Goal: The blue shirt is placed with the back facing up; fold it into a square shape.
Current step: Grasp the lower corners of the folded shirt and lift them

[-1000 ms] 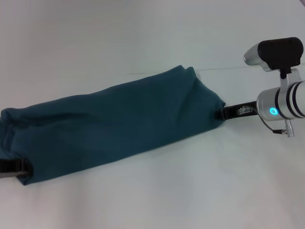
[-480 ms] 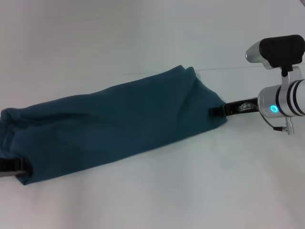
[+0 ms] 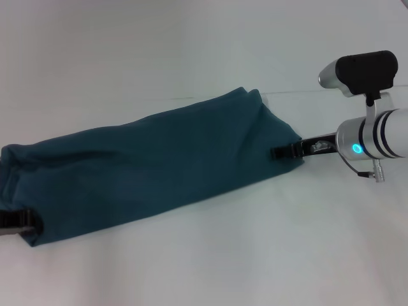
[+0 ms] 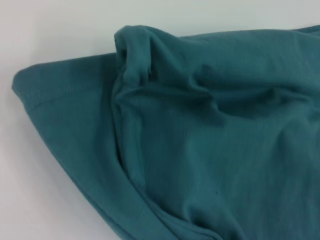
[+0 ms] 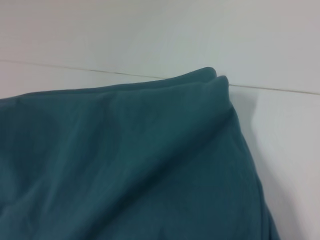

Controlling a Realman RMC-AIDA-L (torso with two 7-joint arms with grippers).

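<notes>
The blue shirt [image 3: 153, 166] lies folded into a long, rumpled strip that slants across the white table, plain side up. My right gripper [image 3: 284, 152] comes in from the right, and its black tip lies over the strip's right end. At the strip's lower left corner, my left gripper [image 3: 19, 222] shows only as a black piece against the cloth at the picture's edge. The left wrist view is filled with bunched folds and a hem of the shirt [image 4: 200, 140]. In the right wrist view, a smooth corner of the shirt [image 5: 125, 165] lies on the table.
The white table [image 3: 255, 255] surrounds the shirt on all sides. A thin seam line [image 3: 331, 91] runs across it behind the shirt's right end. The right arm's silver wrist with its black camera [image 3: 366, 73] hangs over the right side.
My right gripper has moved left, from just at the strip's right edge to farther over the cloth. The shirt and the left gripper have not moved.
</notes>
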